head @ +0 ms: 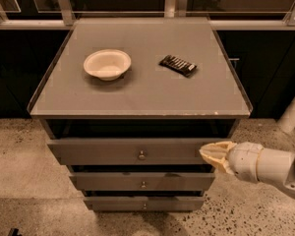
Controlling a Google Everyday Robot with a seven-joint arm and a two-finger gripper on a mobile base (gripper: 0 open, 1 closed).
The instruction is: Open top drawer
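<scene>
The top drawer (103,151) is the widest of three grey fronts under the cabinet top, with a small round metal knob (141,155) at its centre. It stands slightly out from the cabinet, with a dark gap above it. My gripper (210,152) comes in from the right on a white arm. Its cream-coloured tip overlaps the right end of the top drawer front, well to the right of the knob.
A white bowl (107,64) and a dark snack bar (178,65) lie on the grey cabinet top (137,95). Two narrower drawers (143,182) sit below. Dark cabinets and a rail run behind. A white post (292,112) stands at the right on speckled floor.
</scene>
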